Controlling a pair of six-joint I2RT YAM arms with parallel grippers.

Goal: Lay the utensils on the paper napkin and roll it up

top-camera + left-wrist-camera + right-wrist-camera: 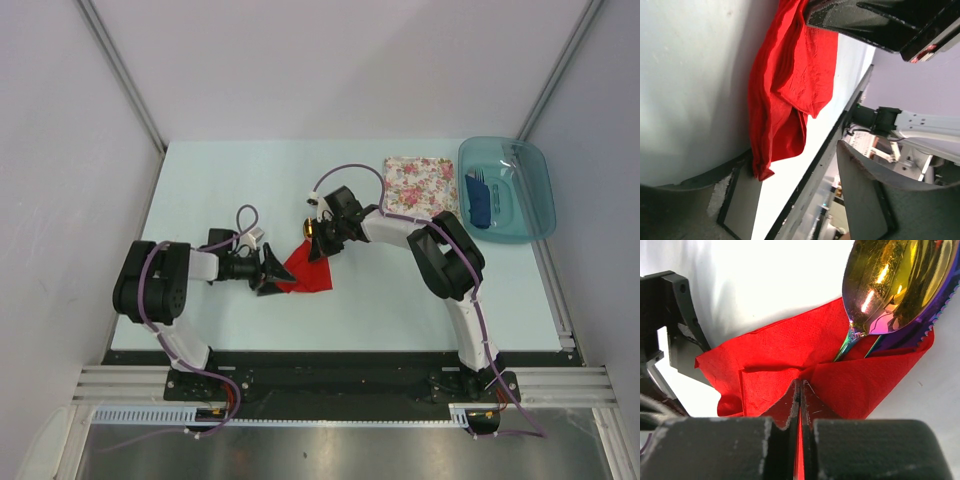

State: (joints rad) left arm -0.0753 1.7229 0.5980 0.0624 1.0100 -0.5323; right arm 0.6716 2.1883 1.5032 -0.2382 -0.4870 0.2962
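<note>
The red napkin (308, 270) lies crumpled and partly folded just left of the centre of the top view, on the pale table (200, 180). The bowl of a gold spoon (895, 285) sticks out past its upper edge. In the upper right of the right wrist view a toothed utensil (934, 319) with a purple edge is seen beneath the spoon, and both handles are tucked under a red fold. That fold is pinched between the clenched fingers of the right gripper (800, 395), at the bottom centre of the same view. The left gripper (274, 275) is held at the napkin's left edge with its fingers spread; in the left wrist view only a lower corner of the paper touches one finger pad (740, 207), and nothing is grasped. With the utensils already on the paper, the rolling step is judged to be in hand. For the next move, the loose left side would need to be caught and turned over the handles, gently enough that the thin paper is not torn and the utensils are not slid out.
</note>
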